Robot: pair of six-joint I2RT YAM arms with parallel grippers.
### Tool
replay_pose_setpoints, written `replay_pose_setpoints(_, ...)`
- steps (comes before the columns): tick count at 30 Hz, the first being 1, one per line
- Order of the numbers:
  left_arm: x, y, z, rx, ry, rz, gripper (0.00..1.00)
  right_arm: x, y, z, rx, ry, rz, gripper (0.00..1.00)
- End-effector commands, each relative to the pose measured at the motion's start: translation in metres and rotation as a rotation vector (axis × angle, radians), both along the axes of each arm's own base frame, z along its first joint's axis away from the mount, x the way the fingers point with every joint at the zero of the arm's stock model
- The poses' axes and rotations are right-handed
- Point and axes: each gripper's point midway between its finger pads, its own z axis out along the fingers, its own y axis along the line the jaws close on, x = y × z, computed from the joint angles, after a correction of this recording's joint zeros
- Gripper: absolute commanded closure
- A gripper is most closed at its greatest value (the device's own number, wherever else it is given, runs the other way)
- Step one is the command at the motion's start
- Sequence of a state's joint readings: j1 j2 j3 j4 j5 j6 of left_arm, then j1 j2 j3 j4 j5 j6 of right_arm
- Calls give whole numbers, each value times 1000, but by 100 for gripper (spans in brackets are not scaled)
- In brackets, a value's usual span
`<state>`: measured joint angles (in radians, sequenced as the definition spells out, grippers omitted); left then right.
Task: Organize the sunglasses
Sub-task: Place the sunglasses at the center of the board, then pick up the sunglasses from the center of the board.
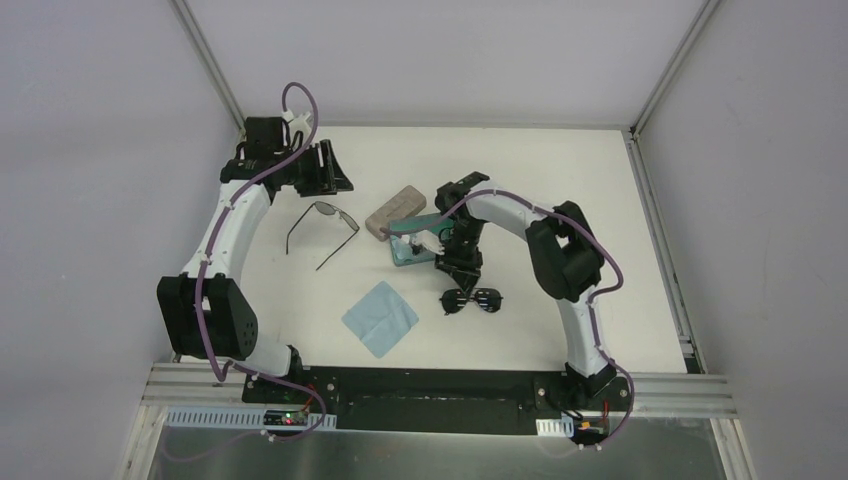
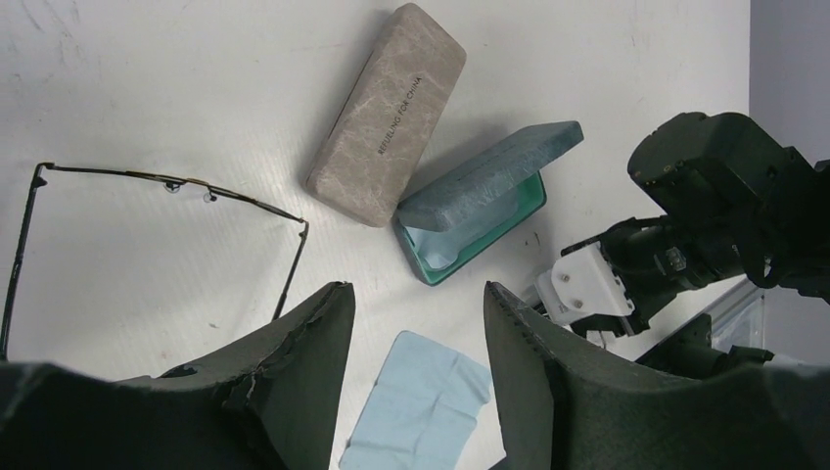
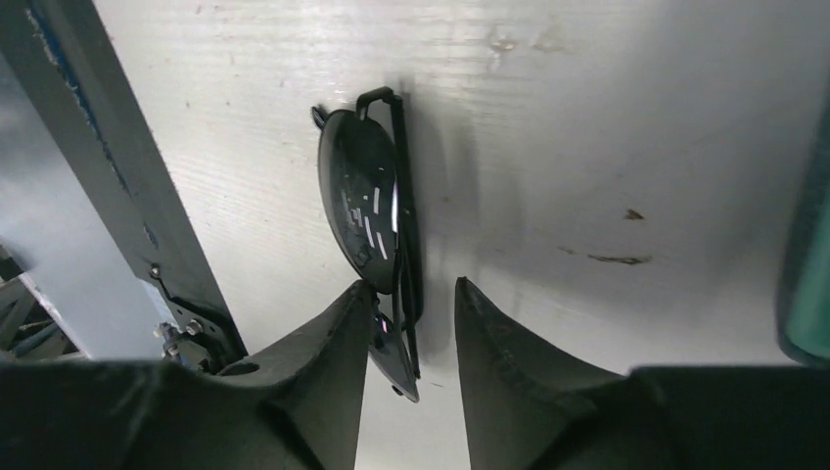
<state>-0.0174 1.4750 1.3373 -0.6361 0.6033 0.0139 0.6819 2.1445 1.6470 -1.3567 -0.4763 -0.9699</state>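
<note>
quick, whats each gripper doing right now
Left gripper: open, holding nothing.
Right gripper: open, one finger on each side of the folded sunglasses, with a gap showing, so not clamped.

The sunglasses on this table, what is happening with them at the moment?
The right hand stands over the folded sunglasses, its fingers parted around them, near the open blue case. The left hand is open and empty, near the unfolded sunglasses. Neither pair is in a case.
</note>
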Motion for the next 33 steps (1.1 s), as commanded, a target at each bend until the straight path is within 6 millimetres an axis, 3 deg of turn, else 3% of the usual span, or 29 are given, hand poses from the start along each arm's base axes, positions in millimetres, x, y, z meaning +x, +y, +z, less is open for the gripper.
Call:
replay_pose_setpoints(1, -1, 2, 18, -16, -57, 2, 47, 30, 9, 29, 62, -154, -80, 59)
replay_pose_setpoints(6, 1, 0, 15, -24, -49, -9, 46, 25, -1, 48, 92, -270, -161, 52)
replay_pose_setpoints(10, 4, -1, 15, -23, -55, -16, 46, 38, -10, 59, 145, -484, -323, 46)
replay_pose_setpoints(13, 7, 7, 16, -23, -56, 2, 46, 35, -11, 65, 213, -567, -413, 32)
replay_pose_setpoints(15, 7, 7, 18, -24, -61, 0, 46, 29, -11, 61, 227, -589, -467, 25)
replay_pose_setpoints(22, 6, 9, 19, -29, -64, 4, 46, 26, -9, 44, 181, -634, -574, 24)
replay_pose_setpoints(33, 6, 14, 17, -35, -64, 14, 45, 1, -18, 4, 81, -673, -488, 22)
